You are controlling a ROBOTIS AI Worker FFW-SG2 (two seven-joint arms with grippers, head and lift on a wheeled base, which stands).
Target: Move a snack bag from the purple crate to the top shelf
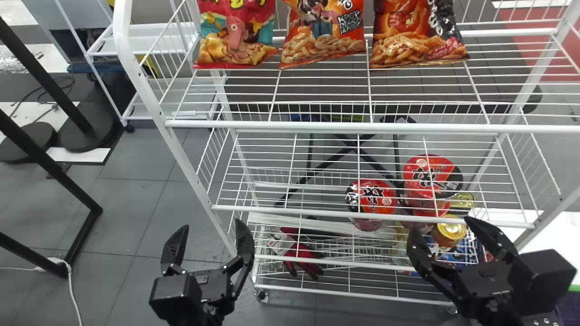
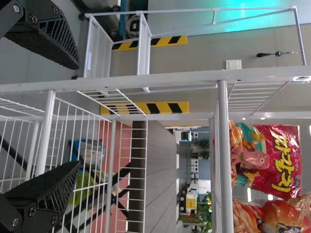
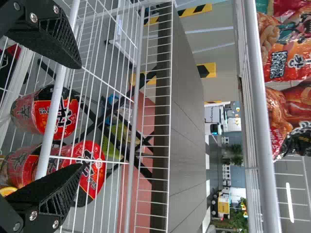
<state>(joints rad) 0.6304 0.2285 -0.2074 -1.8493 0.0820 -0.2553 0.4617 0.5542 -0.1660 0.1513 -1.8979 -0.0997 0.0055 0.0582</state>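
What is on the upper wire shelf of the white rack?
Three snack bags stand side by side on the shelf; whatever lies directly behind them is hidden.

The head view's top edge crops three snack bags [image 1: 322, 36]; its right, the purple crate [image 1: 570, 309].

Head view: red noodle cups [image 1: 371, 197], 1 w/ another stacked under it on robot's R side, seen thru rack wires; yellow-lidded cans [image 1: 449, 232] just beside. Low in rack, toward L: red-and-dark gloves [image 1: 304, 259]. Behind rack: black crossed legs [image 1: 321, 167]. Far L: black floor frame [image 1: 50, 166], white cord [image 1: 70, 283] by its corner, round black bases [image 1: 88, 133] farther back. 2nd white rack [image 1: 136, 53] back L. Grey tile floor [image 1: 136, 199]. L wrist view: yellow/black striped tape [image 2: 167, 108] beyond rack, plus green basket [image 2: 80, 191].
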